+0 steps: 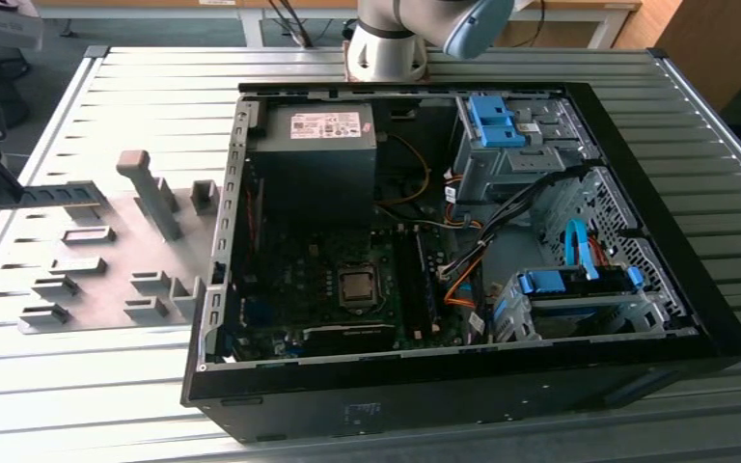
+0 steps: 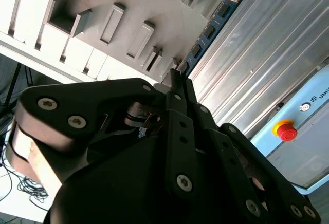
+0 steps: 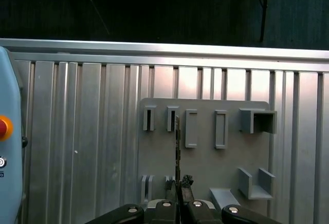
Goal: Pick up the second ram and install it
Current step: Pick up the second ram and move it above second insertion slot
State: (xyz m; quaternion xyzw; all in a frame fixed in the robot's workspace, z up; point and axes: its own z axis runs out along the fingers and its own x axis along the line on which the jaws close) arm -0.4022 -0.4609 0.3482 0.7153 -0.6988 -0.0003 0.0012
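My gripper (image 1: 8,191) hangs at the exterior view's far left, over the grey fixture plate (image 1: 88,260). It is shut on the middle part of the second ram (image 1: 62,192), which sticks out level towards the tall grey post (image 1: 151,193). In the second wrist view the ram (image 2: 211,29) is a blue-green board with black chips, reaching out from the closed gripper (image 2: 177,77). The first wrist view sees the ram (image 3: 177,147) edge-on above the plate's holders, with the gripper (image 3: 178,185) pinched on it. I cannot tell whether the ram touches the plate.
The open computer case (image 1: 679,318) lies to the exterior view's right of the plate. Its black slot rails (image 1: 416,280) run beside the processor socket (image 1: 356,285). The arm's base (image 1: 390,43) stands behind the case. A pale blue box with a red button (image 2: 285,130) sits beside the ribbed table.
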